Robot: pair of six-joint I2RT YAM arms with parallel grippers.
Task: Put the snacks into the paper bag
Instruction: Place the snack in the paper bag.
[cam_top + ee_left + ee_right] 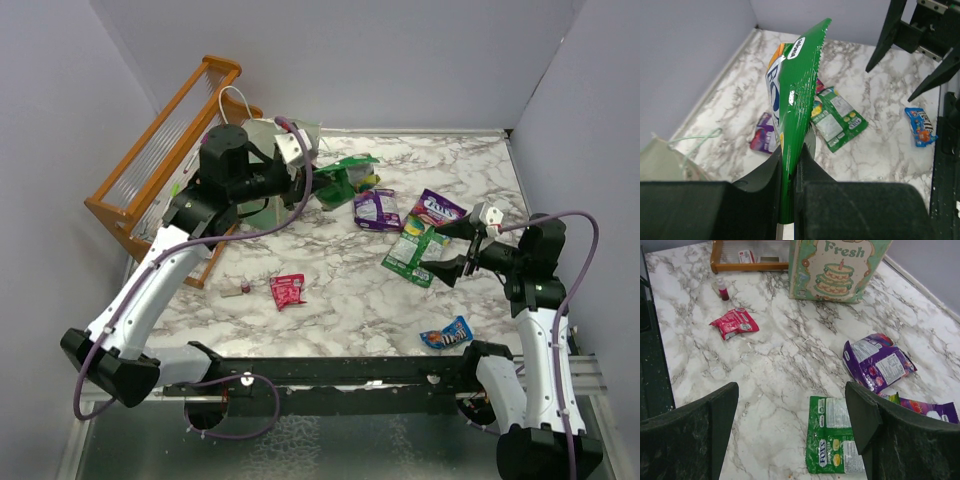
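Observation:
My left gripper [318, 183] is shut on a green snack packet [347, 172] and holds it up in the air beside the paper bag [262, 208], which my arm mostly hides. In the left wrist view the packet [795, 100] stands on edge, pinched between the fingers [762, 175]. My right gripper [455, 252] is open and empty over a flat green packet [835, 440], which lies on the table well below its fingers [865, 415]. On the table lie two purple packets [377, 208] [437, 208], a red packet [288, 290] and a blue packet [447, 334]. The bag's printed side [835, 270] stands upright.
An orange slatted rack [165, 150] stands at the back left beside the bag. A tiny red-capped tube [243, 288] lies left of the red packet. Grey walls close in the left, back and right sides. A black rail [340, 375] runs along the near edge.

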